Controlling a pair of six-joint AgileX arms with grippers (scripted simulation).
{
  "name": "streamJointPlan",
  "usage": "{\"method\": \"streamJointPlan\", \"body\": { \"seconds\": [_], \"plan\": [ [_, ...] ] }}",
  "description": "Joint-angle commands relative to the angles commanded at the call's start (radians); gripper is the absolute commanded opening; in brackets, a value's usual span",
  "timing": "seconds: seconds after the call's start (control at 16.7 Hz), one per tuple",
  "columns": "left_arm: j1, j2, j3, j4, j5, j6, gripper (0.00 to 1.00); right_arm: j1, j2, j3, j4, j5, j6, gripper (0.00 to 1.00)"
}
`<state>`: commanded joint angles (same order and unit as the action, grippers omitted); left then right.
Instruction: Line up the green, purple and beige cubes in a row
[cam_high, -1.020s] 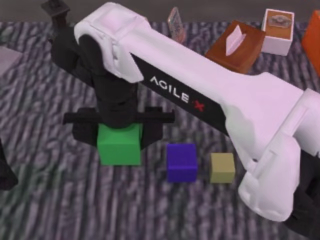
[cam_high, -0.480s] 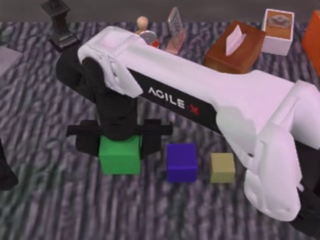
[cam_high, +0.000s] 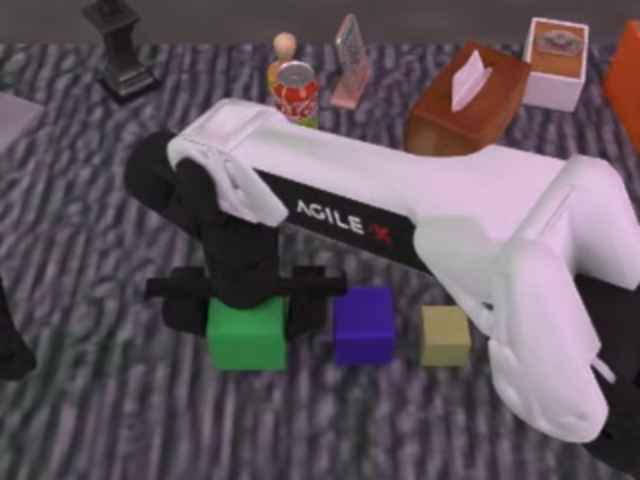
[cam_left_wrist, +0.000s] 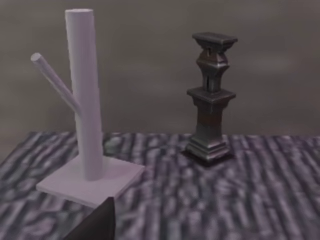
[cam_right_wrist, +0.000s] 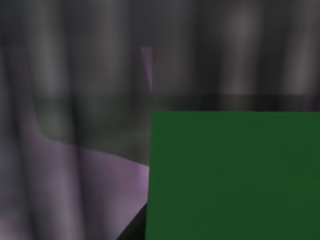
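The green cube (cam_high: 245, 338) sits between the dark fingers of my right gripper (cam_high: 246, 308), which is shut on it at the left end of the row. In the right wrist view the green cube (cam_right_wrist: 235, 175) fills the near corner. Right of it the purple cube (cam_high: 362, 323) rests on the cloth, and the beige cube (cam_high: 444, 335) lies a little further right. All three stand roughly on one line. My left gripper (cam_high: 8, 350) is parked at the left edge. One of its fingers (cam_left_wrist: 102, 222) shows alone, with only cloth beside it.
Along the back stand a dark pedestal (cam_high: 120, 45), a cola can (cam_high: 296, 92), a small card stand (cam_high: 350, 60), a brown tissue box (cam_high: 468, 92) and a white box (cam_high: 556, 62). A pale branched stand (cam_left_wrist: 85, 100) is at the far left.
My right gripper has carried the green cube toward the table's front and slightly right, bringing it level with the purple and beige cubes. Its arm has drawn back, uncovering the can.
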<state>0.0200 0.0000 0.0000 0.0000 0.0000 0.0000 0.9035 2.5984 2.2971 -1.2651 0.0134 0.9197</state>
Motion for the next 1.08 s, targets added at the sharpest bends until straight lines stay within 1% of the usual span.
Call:
{"method": "streamJointPlan", "body": {
  "seconds": [0.06,0.84,0.9,1.08],
  "plan": [
    [0.0,0.0,0.0,0.0,0.0,0.0,1.0,0.0,0.0,0.0,0.0,0.0,0.0,0.0],
    [0.0,0.0,0.0,0.0,0.0,0.0,1.0,0.0,0.0,0.0,0.0,0.0,0.0,0.98],
    [0.0,0.0,0.0,0.0,0.0,0.0,1.0,0.0,0.0,0.0,0.0,0.0,0.0,1.0],
    [0.0,0.0,0.0,0.0,0.0,0.0,1.0,0.0,0.0,0.0,0.0,0.0,0.0,1.0]
  ]
}}
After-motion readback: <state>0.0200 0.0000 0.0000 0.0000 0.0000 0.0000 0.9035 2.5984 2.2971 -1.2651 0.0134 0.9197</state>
